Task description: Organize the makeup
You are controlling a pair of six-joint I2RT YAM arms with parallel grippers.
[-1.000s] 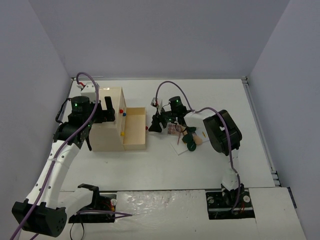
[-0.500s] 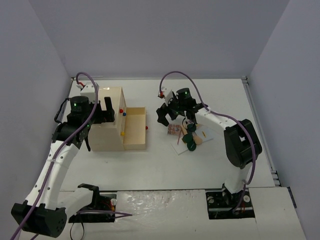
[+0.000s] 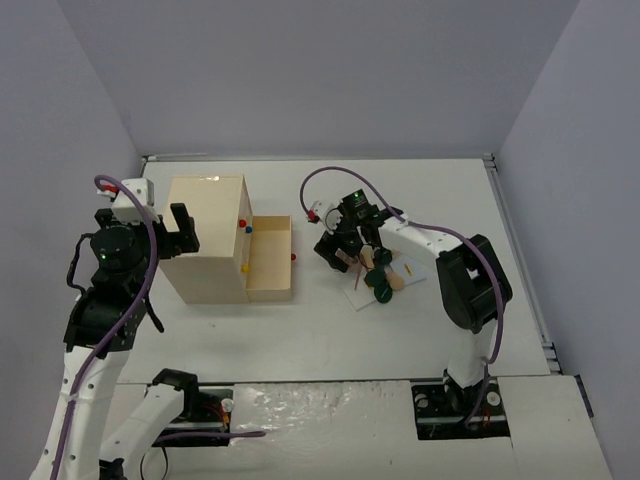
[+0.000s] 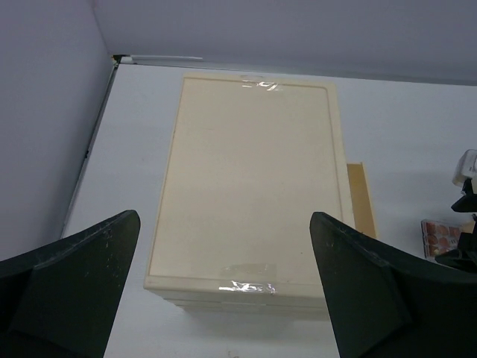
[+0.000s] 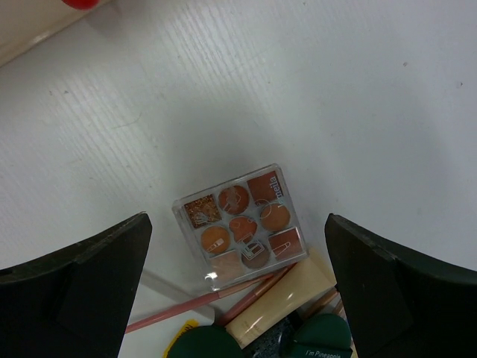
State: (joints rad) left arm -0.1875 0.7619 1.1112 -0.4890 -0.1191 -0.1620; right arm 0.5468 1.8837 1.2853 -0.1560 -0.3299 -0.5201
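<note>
The makeup lies in a small pile right of the cream box. In the right wrist view a clear palette (image 5: 240, 227) of orange and brown pans rests flat on the table. Below it are thin pink pencils (image 5: 186, 307), a beige tube (image 5: 282, 298) and two dark green compacts (image 5: 322, 341). My right gripper (image 5: 237, 221) hangs open above the palette, a finger on either side, touching nothing. From above, the right gripper (image 3: 333, 252) sits at the pile's left edge, beside the white card (image 3: 362, 296). My left gripper (image 4: 223, 215) is open, near the box's left end.
The cream box (image 3: 205, 235) stands at the left with its lower drawer (image 3: 270, 258) pulled out to the right, coloured knobs on its front. A red knob (image 5: 78, 2) shows at the top of the right wrist view. White walls enclose the table.
The left arm drew back leftward off the box. The right gripper moved a little right, opened wide, and came over the palette.
</note>
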